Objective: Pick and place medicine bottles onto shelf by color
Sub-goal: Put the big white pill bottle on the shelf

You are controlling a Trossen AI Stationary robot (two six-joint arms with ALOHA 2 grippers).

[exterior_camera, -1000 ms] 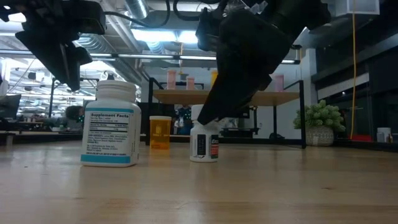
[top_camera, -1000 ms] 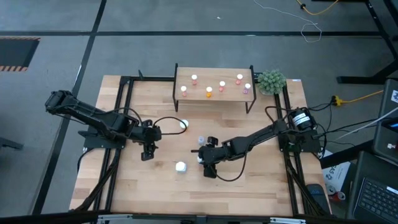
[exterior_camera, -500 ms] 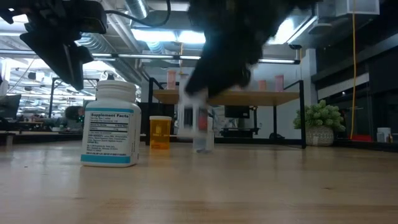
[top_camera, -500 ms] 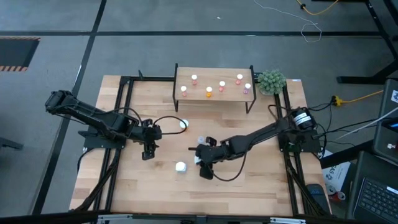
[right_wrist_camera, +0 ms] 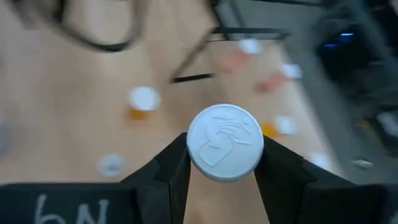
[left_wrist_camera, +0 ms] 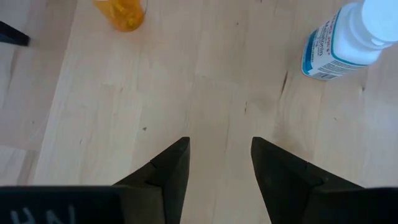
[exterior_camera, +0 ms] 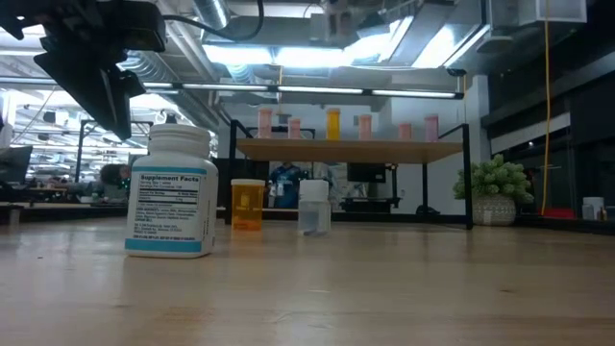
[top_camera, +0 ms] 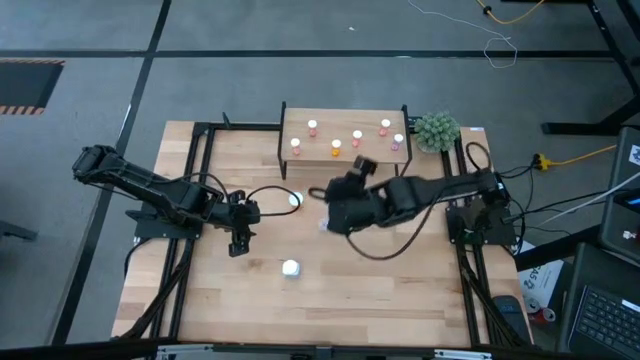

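A: Why is the right gripper [right_wrist_camera: 224, 163] up off the table, between the loose bottles and the shelf [top_camera: 345, 128]?

B: It has a white-capped bottle [right_wrist_camera: 225, 143] pinched between its two fingers, the jaws closed on the sides just below the cap. In the high view the right arm is bent over the table's middle, in front of the shelf, which looks like carrying the bottle toward the row it belongs to. The bottle's body is white with a dark label.

A: And the left gripper [left_wrist_camera: 219, 163]?

B: It hangs over bare wood on the table's left side, fingers parted with nothing between them. It seems to wait, pointed at the orange bottle [left_wrist_camera: 122, 12] and the big white bottle [left_wrist_camera: 346, 38].

A: What sits on the shelf already?

B: Several small bottles [exterior_camera: 332, 123], pink and orange, standing upright in a row. A clear bottle [exterior_camera: 314, 207] stands on the table in front.

A: Any writing?

B: The big white bottle's label reads "Supplement Facts" in the low view; the finer print is too small to read. The held cap carries an embossed hand symbol, no legible words.
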